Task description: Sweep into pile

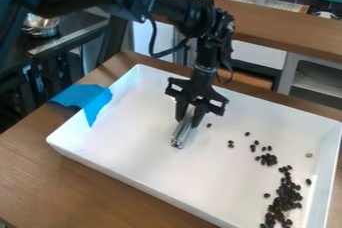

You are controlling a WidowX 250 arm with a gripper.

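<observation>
The gripper (190, 116) hangs over the middle of the white tray, shut on a short silver metal bar (182, 133) that slants down toward the tray floor. Whether the bar touches the floor I cannot tell. Dark beans (286, 197) lie in an elongated cluster in the tray's right part, toward the near right corner. A smaller clump of beans (268, 159) sits just above that cluster, and several loose ones are scattered between it and the bar. One bean (209, 125) lies just right of the gripper.
The white tray (150, 177) has raised walls and stands on a wooden table (80, 194). Blue cloth or tape (85, 98) hangs over its left wall. A pale round bit (308, 155) lies near the right wall. Behind are a wooden counter and a metal pot (41, 26).
</observation>
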